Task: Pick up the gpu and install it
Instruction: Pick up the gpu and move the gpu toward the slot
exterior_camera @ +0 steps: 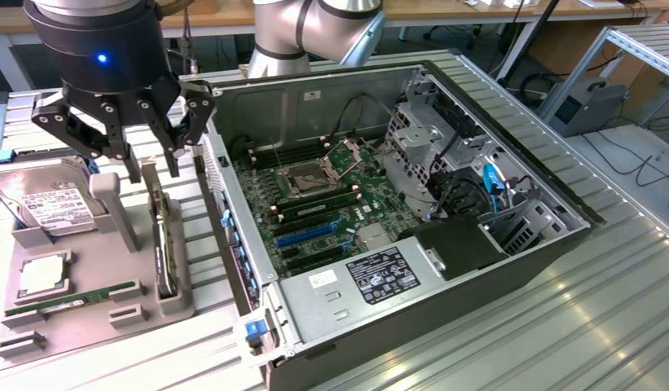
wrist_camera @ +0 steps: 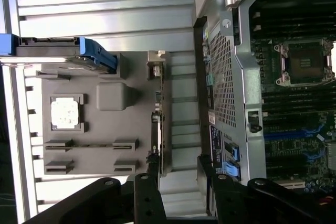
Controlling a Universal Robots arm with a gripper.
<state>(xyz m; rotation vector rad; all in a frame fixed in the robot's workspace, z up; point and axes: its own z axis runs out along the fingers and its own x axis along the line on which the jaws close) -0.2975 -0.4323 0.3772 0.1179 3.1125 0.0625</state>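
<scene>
The gpu (exterior_camera: pixel 162 244) stands on edge in a slot of the grey holder tray (exterior_camera: pixel 84 326), beside the open computer case (exterior_camera: pixel 421 269). It is a thin dark card with a silvery bracket. My gripper (exterior_camera: pixel 151 171) hangs just above the card's far end, open, with nothing between its fingers. In the wrist view the gpu (wrist_camera: pixel 160 114) shows edge-on, and one end of it lies in line with the gap of the gripper (wrist_camera: pixel 178 184), closer to one finger (wrist_camera: pixel 147 192). The motherboard's blue slot lies bare inside the case.
The tray also holds a silver hard drive (exterior_camera: pixel 51 204), a square processor chip (exterior_camera: pixel 41 277) and a narrow green memory stick (exterior_camera: pixel 73 299). The case wall (wrist_camera: pixel 226 72) rises right next to the gpu. Cables and a drive cage (exterior_camera: pixel 443 155) crowd the case's far side.
</scene>
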